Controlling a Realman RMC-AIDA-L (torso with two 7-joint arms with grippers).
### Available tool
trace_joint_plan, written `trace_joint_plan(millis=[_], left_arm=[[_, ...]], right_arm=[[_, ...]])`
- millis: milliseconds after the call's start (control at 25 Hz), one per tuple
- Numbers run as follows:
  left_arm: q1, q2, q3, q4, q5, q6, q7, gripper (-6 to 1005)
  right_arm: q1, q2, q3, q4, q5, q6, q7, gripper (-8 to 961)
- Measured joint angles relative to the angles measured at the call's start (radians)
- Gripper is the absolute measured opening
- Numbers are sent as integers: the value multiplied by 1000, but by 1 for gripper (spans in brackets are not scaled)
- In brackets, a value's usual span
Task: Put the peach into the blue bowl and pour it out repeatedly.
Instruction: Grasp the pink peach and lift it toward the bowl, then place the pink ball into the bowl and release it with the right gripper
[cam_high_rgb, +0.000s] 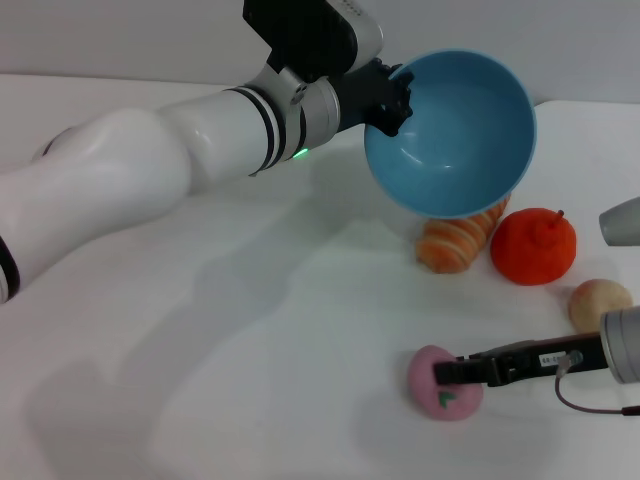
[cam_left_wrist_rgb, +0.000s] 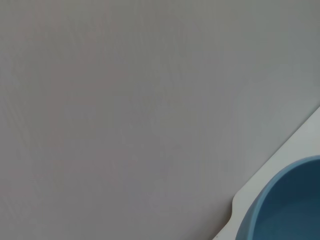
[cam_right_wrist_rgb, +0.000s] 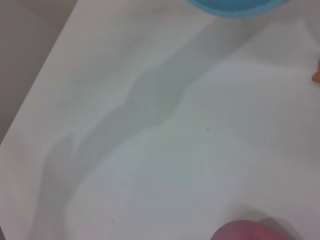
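I'm holding the blue bowl (cam_high_rgb: 452, 130) aloft with the left end effector (cam_high_rgb: 392, 98), pinching its rim; the bowl is tipping on its side, its mouth facing toward me and up, empty. The peach (cam_high_rgb: 444, 383) is lying on the counter (cam_high_rgb: 250, 350), well in front of the bowl. My right end effector (cam_high_rgb: 452, 372) is sitting on the peach, apparently pinching it. The risk I'm judging: the round peach could squirt from a shallow grip and roll toward the beige ball (cam_high_rgb: 599, 304) or the orange-red fruit (cam_high_rgb: 533, 246). The peach has no real long axis; its green stem mark is facing me.
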Motion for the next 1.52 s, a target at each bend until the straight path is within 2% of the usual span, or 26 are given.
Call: trace_joint_plan(millis=[160,280,520,560,600,720,920,1200,1320,1520], left_arm=[[0,1,0,0,0,1,0,-1],[0,2,-7,1,0,17,0,-1],[-9,5,-103,5,31,171,-43,-2],[-12,7,-144,18,102,239,-118,-2],[-12,7,-144,18,102,239,-118,-2],[-25,7,-187,41,279,331,-278,-2],[-90,4,-191,67,547,559,-562,-2],[-124,0,-187,121,584,727,-660,-2],[-159,-1,-185,134,590,818,-702,-1],[-174,-3,-181,134,577,847,-708,-1]], right_arm=[[-8,2,3,-43,12,-26,-14,208],[-31,1,4,-97,76,-89,-43,162],[-100,-3,6,-396,201,-303,-46,79],[-113,-4,13,-498,231,-372,-38,72],[-113,-4,13,-498,231,-372,-38,65],[-131,-4,25,-647,267,-423,-1,45],[-112,-6,71,-758,259,-436,29,45],[-85,-6,53,-746,179,-353,31,46],[-67,-4,5,-678,147,-289,31,46],[-45,-5,-33,-615,147,-242,23,45]])
